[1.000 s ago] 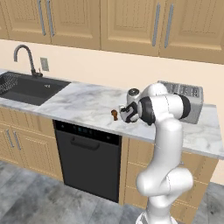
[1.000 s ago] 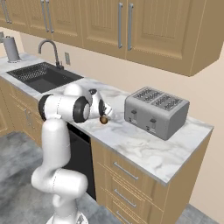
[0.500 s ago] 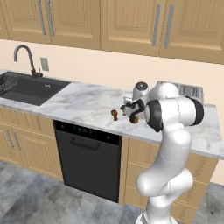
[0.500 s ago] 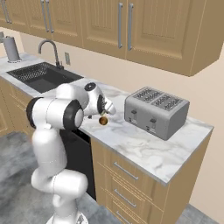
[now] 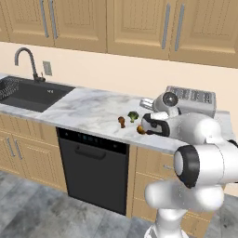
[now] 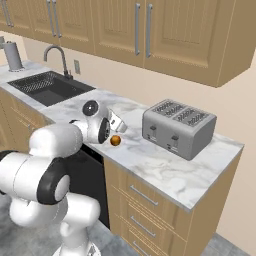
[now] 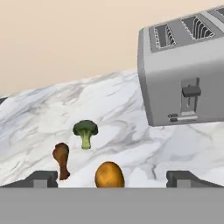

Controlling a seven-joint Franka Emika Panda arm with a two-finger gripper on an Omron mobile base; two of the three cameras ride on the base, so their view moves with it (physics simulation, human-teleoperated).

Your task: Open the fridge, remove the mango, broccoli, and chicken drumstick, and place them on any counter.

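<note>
On the marbled counter (image 5: pixel 88 109) lie the orange mango (image 5: pixel 140 129), the green broccoli (image 5: pixel 133 116) and the brown chicken drumstick (image 5: pixel 122 122), close together. My gripper (image 5: pixel 145 127) is open just right of the mango. The hand view has the mango (image 7: pixel 109 175) resting on the counter (image 7: pixel 131 109) between my wide-apart fingertips (image 7: pixel 41 177), touching neither. The broccoli (image 7: pixel 85 130) and drumstick (image 7: pixel 61 157) lie beyond it to the left. From the right, the mango (image 6: pixel 115 140) lies just below my gripper (image 6: pixel 114 131). The fridge is out of view.
A silver toaster (image 5: pixel 193 97) (image 6: pixel 178 127) (image 7: pixel 183 70) stands on the counter right of the food. A dark sink (image 5: pixel 28 93) with a curved faucet (image 5: pixel 25 60) is at the left. A black dishwasher (image 5: pixel 95 167) sits below the counter edge.
The arm's elbow has swung out toward the cameras and the hand has drawn back a little from the mango. The jaws have spread slightly wider. The mango has shifted slightly toward the counter's front edge.
</note>
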